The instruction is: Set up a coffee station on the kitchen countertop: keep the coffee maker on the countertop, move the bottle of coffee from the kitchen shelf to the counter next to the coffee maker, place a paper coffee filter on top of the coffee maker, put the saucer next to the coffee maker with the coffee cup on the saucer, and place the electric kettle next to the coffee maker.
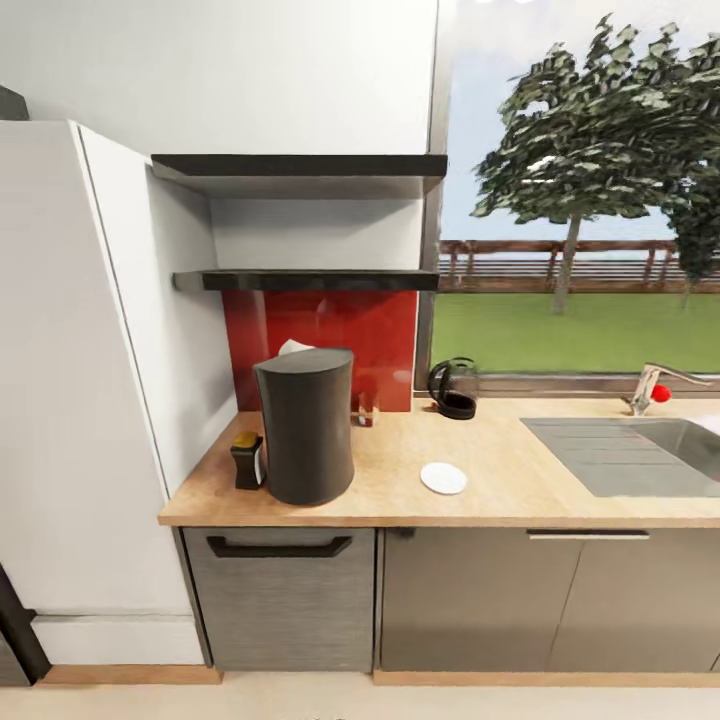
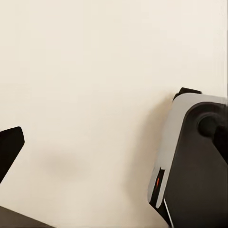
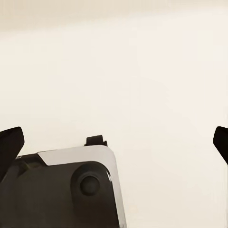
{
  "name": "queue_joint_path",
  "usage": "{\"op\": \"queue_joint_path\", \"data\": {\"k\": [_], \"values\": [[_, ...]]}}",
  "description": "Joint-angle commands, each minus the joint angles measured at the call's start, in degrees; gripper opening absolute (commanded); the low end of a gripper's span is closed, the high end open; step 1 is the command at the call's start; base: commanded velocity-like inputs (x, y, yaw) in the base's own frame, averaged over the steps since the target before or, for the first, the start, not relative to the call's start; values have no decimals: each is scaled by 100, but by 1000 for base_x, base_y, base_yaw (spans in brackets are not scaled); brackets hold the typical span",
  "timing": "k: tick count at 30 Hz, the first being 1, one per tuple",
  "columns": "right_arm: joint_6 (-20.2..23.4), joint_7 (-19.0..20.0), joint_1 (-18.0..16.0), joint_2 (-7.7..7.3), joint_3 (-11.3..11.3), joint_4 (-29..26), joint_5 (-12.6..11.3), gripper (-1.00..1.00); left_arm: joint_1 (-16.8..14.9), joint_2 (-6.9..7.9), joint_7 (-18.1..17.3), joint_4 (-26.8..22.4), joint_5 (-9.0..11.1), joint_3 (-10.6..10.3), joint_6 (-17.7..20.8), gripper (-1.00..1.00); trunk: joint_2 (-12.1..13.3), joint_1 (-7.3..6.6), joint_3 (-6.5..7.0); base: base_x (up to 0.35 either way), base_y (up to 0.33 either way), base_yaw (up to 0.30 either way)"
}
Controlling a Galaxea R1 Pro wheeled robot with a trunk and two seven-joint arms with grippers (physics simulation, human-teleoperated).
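Observation:
On the wooden countertop [image 1: 500, 490] stands the coffee maker [image 1: 305, 425], a tall dark cylinder, with the white edge of a paper filter [image 1: 295, 347] showing at its top. A small dark bottle of coffee [image 1: 246, 460] with a yellow lid stands right beside it, towards the wall. The white saucer [image 1: 443, 478] lies flat to the coffee maker's right, with nothing on it. The black electric kettle [image 1: 453, 388] stands at the back by the window. The coffee cup cannot be made out. My left gripper [image 2: 114, 142] and right gripper [image 3: 114, 142] hang open over the pale floor, holding nothing.
Two dark wall shelves [image 1: 300, 280] above the red backsplash carry nothing. A steel sink [image 1: 640, 455] with a tap [image 1: 655, 385] is set in the counter's right part. Grey cabinets [image 1: 285, 600] stand below. A tall white unit [image 1: 70, 400] rises at the left. The robot's base [image 3: 61, 190] is below the grippers.

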Motion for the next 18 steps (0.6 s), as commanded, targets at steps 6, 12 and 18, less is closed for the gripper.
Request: {"op": "queue_joint_path", "data": {"k": [6,12,18], "values": [[-20,-11,-2,0,-52,9,60,100,-16,-10,-12,371,-94,-274,-18,100,-2,1,-23,0,-272,269],[-16,-20,-2,-2,-53,9,60,100,-17,-14,-19,387,-96,-322,-21,100,-2,1,-43,0,-274,219],[-16,-27,-2,-7,-59,13,66,100,-17,-6,-5,387,-89,-324,-26,100,-2,1,-45,0,-274,27]]}}
